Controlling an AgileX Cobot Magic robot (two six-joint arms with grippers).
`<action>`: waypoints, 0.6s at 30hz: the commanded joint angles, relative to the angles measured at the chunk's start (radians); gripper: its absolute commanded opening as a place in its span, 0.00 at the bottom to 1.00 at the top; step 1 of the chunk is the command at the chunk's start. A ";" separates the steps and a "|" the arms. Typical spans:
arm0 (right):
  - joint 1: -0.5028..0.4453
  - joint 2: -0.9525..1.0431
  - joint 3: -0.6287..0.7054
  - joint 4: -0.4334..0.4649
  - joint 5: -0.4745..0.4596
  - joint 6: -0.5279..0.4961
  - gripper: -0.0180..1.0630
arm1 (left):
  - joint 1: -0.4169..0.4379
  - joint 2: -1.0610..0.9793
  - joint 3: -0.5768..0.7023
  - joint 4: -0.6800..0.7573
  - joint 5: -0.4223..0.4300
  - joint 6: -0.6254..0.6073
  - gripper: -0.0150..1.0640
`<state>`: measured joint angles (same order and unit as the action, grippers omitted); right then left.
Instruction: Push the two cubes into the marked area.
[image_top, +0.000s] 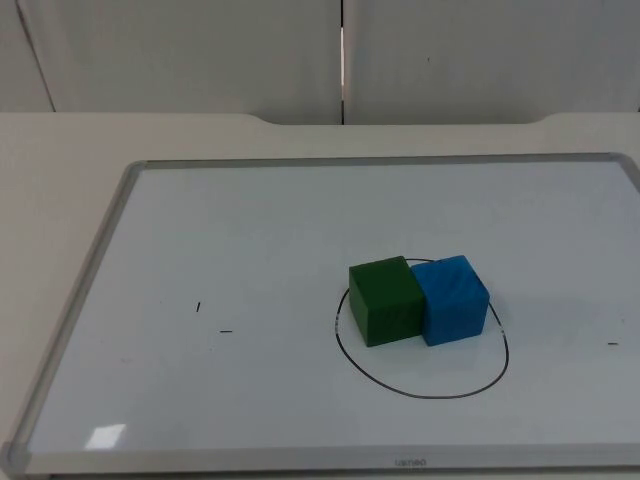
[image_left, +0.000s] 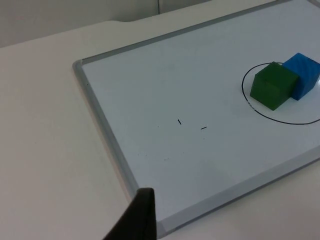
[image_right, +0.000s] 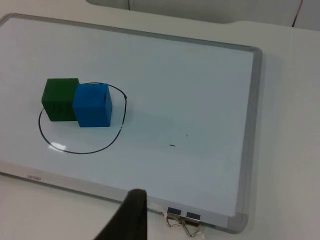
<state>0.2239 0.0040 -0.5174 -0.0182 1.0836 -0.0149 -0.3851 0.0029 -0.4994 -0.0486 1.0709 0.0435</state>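
Fingertips are all I can make out of either arm: the left gripper hangs over the table just off the whiteboard frame, and the right gripper hangs off the board's opposite edge, near two binder clips; whether either pincer is spread or pressed together I cannot tell. Both wait well apart from the cubes. On the board, the green cube and blue cube sit touching, side by side, inside the drawn oval, though the green one crowds its line. The job looks done to me. Any further nudge risks shoving the green cube across that line, since it has little margin.
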 joint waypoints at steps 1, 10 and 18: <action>-0.003 -0.004 0.001 -0.005 -0.003 0.002 0.99 | 0.003 -0.003 0.005 0.007 0.004 -0.009 0.97; -0.003 -0.004 0.001 0.002 -0.003 0.004 0.99 | 0.003 -0.003 0.005 0.007 0.004 -0.009 0.97; -0.003 -0.004 0.001 0.035 -0.006 0.033 0.99 | 0.003 -0.003 0.005 0.007 0.004 -0.009 0.97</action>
<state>0.2239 0.0040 -0.5174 0.0086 1.0836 0.0107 -0.3851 0.0029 -0.4994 -0.0486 1.0709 0.0435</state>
